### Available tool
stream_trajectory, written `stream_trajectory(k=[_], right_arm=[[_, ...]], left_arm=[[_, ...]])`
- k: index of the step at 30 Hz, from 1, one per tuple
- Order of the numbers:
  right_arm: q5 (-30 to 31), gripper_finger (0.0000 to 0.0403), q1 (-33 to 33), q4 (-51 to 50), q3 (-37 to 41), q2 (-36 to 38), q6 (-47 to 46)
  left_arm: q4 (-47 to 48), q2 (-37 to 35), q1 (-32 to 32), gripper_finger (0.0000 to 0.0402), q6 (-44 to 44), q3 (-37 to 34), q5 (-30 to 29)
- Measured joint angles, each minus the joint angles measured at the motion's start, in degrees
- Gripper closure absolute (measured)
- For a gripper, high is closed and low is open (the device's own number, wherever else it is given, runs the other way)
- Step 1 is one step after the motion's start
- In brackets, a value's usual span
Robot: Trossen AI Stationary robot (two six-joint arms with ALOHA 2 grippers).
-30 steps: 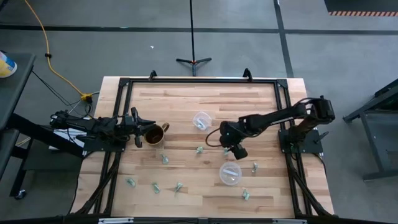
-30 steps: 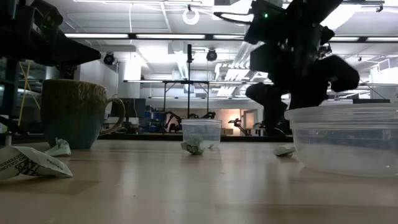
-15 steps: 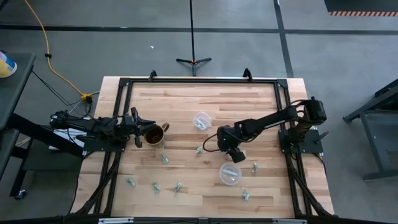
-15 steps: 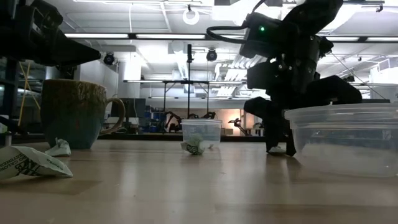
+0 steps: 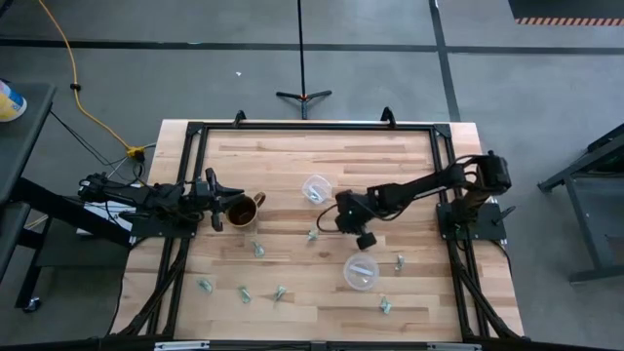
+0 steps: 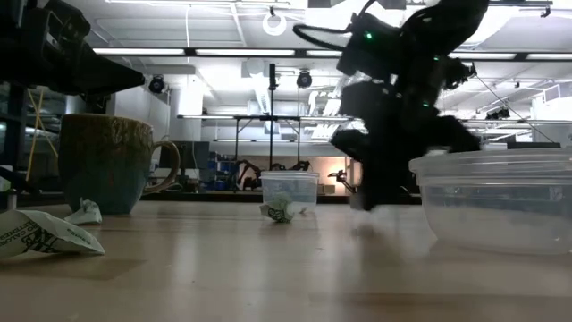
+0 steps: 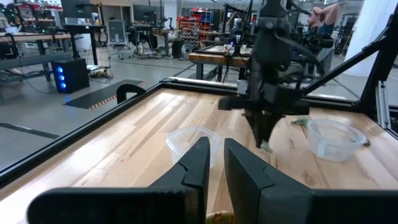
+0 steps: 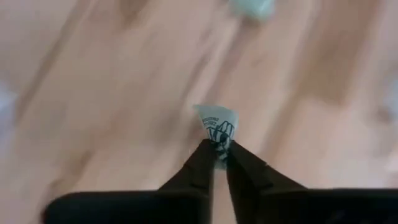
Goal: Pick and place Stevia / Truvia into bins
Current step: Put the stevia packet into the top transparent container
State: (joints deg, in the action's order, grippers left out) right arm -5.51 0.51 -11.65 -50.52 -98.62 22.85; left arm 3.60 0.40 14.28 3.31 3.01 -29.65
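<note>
The fingers [image 8: 200,163] of the right gripper [image 8: 217,152] were pinched together on one pale green-and-white Stevia packet [image 8: 217,126], whose printed end stuck out beyond the tips above the blurred wooden tabletop [image 8: 112,106]. In the high view the right gripper [image 5: 349,211] hung over the middle of the tabletop [image 5: 390,156], between the far bin [image 5: 316,187] and the near bin [image 5: 361,271], with a loose packet [image 5: 312,235] lying just beside it. More packets were scattered over the near half of the tabletop: one [image 5: 258,249] below the brown mug [image 5: 241,210], three [image 5: 243,292] along the front left, and two [image 5: 399,261] near the front bin. In the low view the far bin [image 6: 289,189] held something pale, and a crumpled packet [image 6: 281,210] lay in front of it. At the tabletop's left edge the left gripper [image 5: 209,198] waited beside the mug, its fingers [image 7: 198,165] nearly together with only a thin gap between them.
</note>
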Motion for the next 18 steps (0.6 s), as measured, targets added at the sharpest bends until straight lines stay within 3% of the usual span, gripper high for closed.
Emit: stream_trajectory(k=[10, 18], right_arm=[[0.76, 0.0366, -8.81, 23.57, -0.07, 0.84, 2.37], [0.52, 0.0389, -13.87, 26.19, -0.07, 0.85, -0.65]], left_arm=[[-0.02, -0.02, -0.01, 0.0318, 0.0, 0.02, 0.0], [0.0, 0.0, 0.0, 0.0318, 0.0, 0.0, 0.0]])
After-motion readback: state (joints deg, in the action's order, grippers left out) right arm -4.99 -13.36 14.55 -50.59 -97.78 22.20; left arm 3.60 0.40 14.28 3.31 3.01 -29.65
